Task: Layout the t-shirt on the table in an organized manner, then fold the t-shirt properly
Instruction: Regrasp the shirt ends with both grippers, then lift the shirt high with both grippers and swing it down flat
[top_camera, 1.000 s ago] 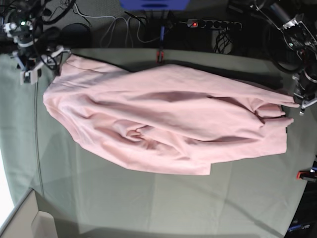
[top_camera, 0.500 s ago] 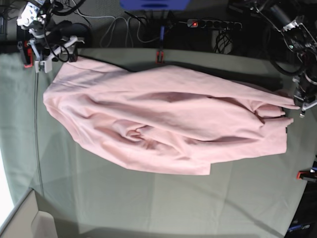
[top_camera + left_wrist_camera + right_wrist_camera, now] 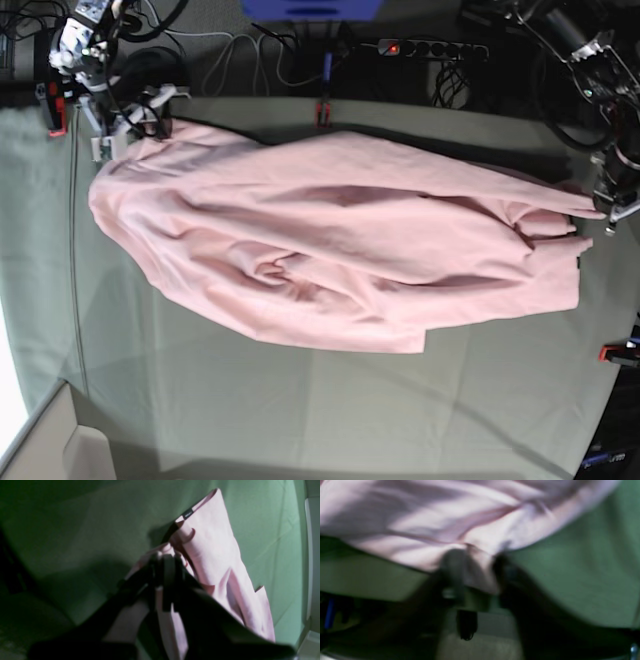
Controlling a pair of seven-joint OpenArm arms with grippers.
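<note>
t-shirt [image 3: 340,240] rumpled on table [image 3: 250,400] — left fingers [image 3: 165,562] pinching it

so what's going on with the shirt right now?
Two arms are working the pink t-shirt, which lies crumpled and unfolded across the table. The left gripper is shut on a bunched bit of fabric at one end. At the opposite end, the right gripper has its jaws either side of the shirt's edge; that view is too blurred to tell if it has gripped.
</note>
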